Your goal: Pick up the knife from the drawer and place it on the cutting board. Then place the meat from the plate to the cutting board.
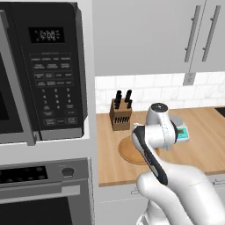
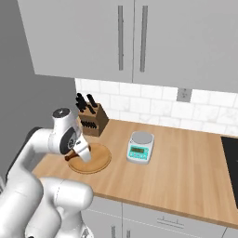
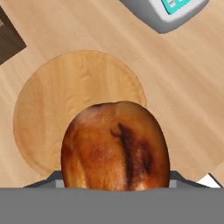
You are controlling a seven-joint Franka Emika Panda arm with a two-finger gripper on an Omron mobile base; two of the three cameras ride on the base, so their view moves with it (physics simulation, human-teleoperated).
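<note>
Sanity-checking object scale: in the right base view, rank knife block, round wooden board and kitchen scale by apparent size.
1. round wooden board, partly hidden by the arm
2. knife block and kitchen scale: look alike in size, and the block sits farther back, so I won't rank them.

Base views: behind the arm, either side, sharing the round board (image 1: 132, 151) under the hand.
Hand view: close above the board, facing down.

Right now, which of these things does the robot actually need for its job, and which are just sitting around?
Part of the job:
- meat, held in the gripper
- round wooden cutting board below it

Just sitting around:
- knife block
- kitchen scale
- microwave
- oven
- wall cabinets
</note>
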